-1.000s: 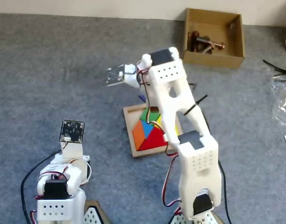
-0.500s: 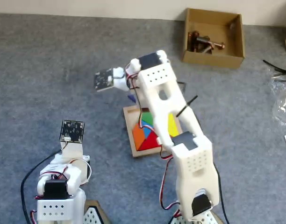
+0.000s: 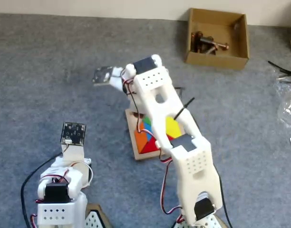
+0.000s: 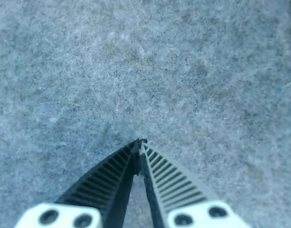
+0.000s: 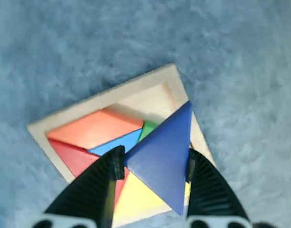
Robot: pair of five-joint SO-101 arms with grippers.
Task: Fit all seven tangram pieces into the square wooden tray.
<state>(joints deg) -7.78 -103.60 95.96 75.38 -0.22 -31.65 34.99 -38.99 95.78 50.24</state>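
While left end effector (image 4: pixel 140 142) sits closed, right end effector (image 5: pixel 154 161) clamps one piece — blue triangle (image 5: pixel 160 148).

Square wooden tray (image 3: pixel 130 129) lies flat just below centre of the high view, rotated slightly, and an arm covers much of it. Seated flat inside, edges touching: orange piece (image 5: pixel 95 129), red piece (image 5: pixel 72 159), light-blue piece (image 5: pixel 112 143), green piece (image 5: pixel 148 128), yellow piece (image 5: pixel 136 199). One tray corner shows bare wood floor. Dark-blue triangle (image 5: pixel 162 154) is pinched edge to edge in the right gripper (image 5: pixel 154 164), above the tray, overlapping its rim.
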